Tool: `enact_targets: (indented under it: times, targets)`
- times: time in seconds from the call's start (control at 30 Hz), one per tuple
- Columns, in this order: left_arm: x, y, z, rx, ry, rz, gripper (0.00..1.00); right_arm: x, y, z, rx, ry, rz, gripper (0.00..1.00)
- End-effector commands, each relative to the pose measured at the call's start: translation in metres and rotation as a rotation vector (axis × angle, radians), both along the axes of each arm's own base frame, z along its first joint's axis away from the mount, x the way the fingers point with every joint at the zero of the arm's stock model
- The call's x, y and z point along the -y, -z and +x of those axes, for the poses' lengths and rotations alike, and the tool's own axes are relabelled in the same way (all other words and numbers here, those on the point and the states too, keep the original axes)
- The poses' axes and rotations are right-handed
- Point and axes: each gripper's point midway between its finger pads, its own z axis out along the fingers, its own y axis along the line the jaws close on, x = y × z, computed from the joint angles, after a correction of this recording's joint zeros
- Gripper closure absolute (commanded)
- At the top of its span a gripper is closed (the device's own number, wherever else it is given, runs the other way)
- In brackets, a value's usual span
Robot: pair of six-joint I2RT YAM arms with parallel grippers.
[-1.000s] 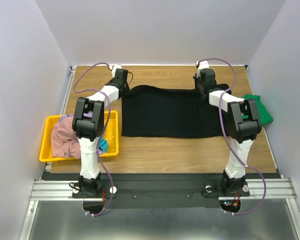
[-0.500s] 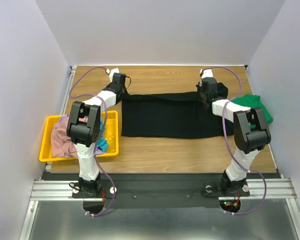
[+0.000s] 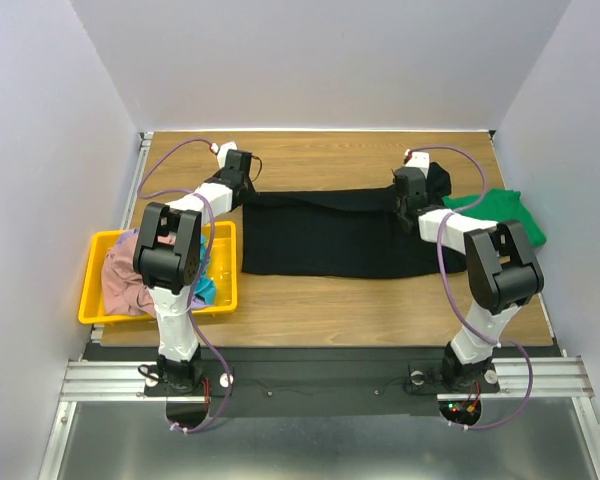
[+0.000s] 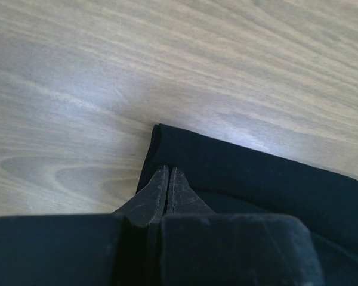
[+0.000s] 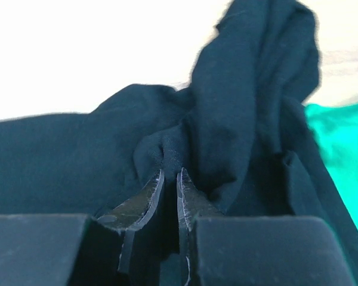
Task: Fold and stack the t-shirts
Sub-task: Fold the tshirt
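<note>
Overhead, we see a black t-shirt (image 3: 330, 235) spread wide across the middle of the wooden desk (image 3: 320, 150). Our left hand (image 4: 169, 171) pinches its far left corner — fingers pressed together on the hem. Our right hand (image 5: 170, 174) pinches bunched cloth at the far right edge, beside a green t-shirt (image 3: 510, 212).

We are seeing bare table (image 3: 320, 150) running wide beyond the black t-shirt (image 3: 330, 235), and a narrower bare strip lying in front of it. The yellow bin (image 3: 110, 236) is blocking the left side, the green t-shirt (image 3: 510, 212) is crowding the right edge, and walls (image 3: 40, 150) are closing in on three sides.
</note>
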Motion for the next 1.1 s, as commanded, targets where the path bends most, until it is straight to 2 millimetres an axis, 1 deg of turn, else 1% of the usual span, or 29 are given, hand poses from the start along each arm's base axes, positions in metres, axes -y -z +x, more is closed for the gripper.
enact_targets:
  times: [0.0, 0.1, 0.23, 0.3, 0.4, 0.5, 0.53, 0.57, 0.6, 0.63, 0.67, 0.7, 0.77, 0.8, 0.83, 0.87, 0.9, 0.93, 0.97, 1.0, 1.03, 1.07]
  targets:
    - [-0.008, -0.001, -0.007, -0.006, -0.037, 0.012, 1.0, 0.011, -0.038, -0.001, 0.147, 0.154, 0.074, 0.93]
    - [-0.01, -0.001, -0.009, -0.01, -0.045, 0.02, 1.0, 0.014, -0.042, -0.011, 0.166, 0.188, 0.093, 0.93]
    - [-0.016, 0.0, -0.016, -0.023, -0.07, 0.029, 1.0, 0.019, -0.04, -0.023, 0.176, 0.224, 0.108, 0.91]
    - [-0.019, 0.003, -0.02, -0.035, -0.084, 0.039, 1.0, 0.019, -0.033, -0.031, 0.16, 0.222, 0.118, 0.88]
    - [-0.02, 0.01, -0.026, -0.063, -0.089, 0.046, 1.0, 0.014, -0.022, -0.041, 0.146, 0.229, 0.168, 0.87]
    - [-0.021, 0.017, -0.033, -0.092, -0.102, 0.056, 1.0, 0.018, -0.015, -0.05, 0.134, 0.254, 0.171, 0.87]
    - [-0.022, 0.019, -0.036, -0.103, -0.107, 0.062, 1.0, 0.018, -0.014, -0.052, 0.135, 0.265, 0.185, 0.82]
    - [-0.023, 0.019, -0.038, -0.107, -0.111, 0.067, 0.85, 0.018, -0.013, -0.055, 0.132, 0.271, 0.192, 0.75]
    - [-0.022, 0.019, -0.04, -0.112, -0.113, 0.066, 0.77, 0.019, -0.011, -0.059, 0.131, 0.279, 0.202, 0.67]
    - [-0.022, 0.016, -0.041, -0.108, -0.117, 0.064, 0.68, 0.019, -0.01, -0.061, 0.126, 0.281, 0.205, 0.67]
    - [-0.022, 0.014, -0.043, -0.111, -0.118, 0.065, 0.49, 0.018, -0.013, -0.064, 0.134, 0.289, 0.218, 0.63]
    - [-0.021, 0.008, -0.044, -0.102, -0.117, 0.061, 0.42, 0.019, -0.011, -0.068, 0.127, 0.291, 0.218, 0.61]
    - [-0.018, -0.001, -0.045, -0.089, -0.108, 0.06, 0.32, 0.018, -0.016, -0.072, 0.128, 0.284, 0.226, 0.56]
    - [-0.014, -0.013, -0.045, -0.069, -0.102, 0.057, 0.23, 0.021, -0.018, -0.08, 0.106, 0.293, 0.218, 0.5]
    - [-0.012, -0.018, -0.047, -0.064, -0.094, 0.057, 0.19, 0.021, -0.026, -0.08, 0.124, 0.292, 0.228, 0.48]
    - [-0.009, -0.025, -0.047, -0.052, -0.091, 0.055, 0.14, 0.023, -0.027, -0.085, 0.113, 0.298, 0.219, 0.45]
    - [-0.007, -0.032, -0.048, -0.035, -0.093, 0.06, 0.1, 0.024, -0.033, -0.087, 0.122, 0.3, 0.222, 0.43]
    - [-0.005, -0.046, -0.047, -0.007, -0.088, 0.055, 0.01, 0.025, -0.04, -0.088, 0.131, 0.295, 0.217, 0.36]
    - [0.002, -0.052, -0.05, 0.001, -0.075, 0.057, 0.01, 0.023, -0.056, -0.086, 0.162, 0.274, 0.232, 0.3]
    - [0.004, -0.06, -0.051, 0.014, -0.075, 0.059, 0.01, 0.022, -0.063, -0.086, 0.162, 0.253, 0.218, 0.25]
    - [0.007, -0.072, -0.052, 0.035, -0.069, 0.053, 0.01, 0.02, -0.071, -0.084, 0.169, 0.236, 0.219, 0.14]
    - [0.014, -0.078, -0.053, 0.046, -0.057, 0.053, 0.01, 0.014, -0.077, -0.081, 0.167, 0.201, 0.229, 0.08]
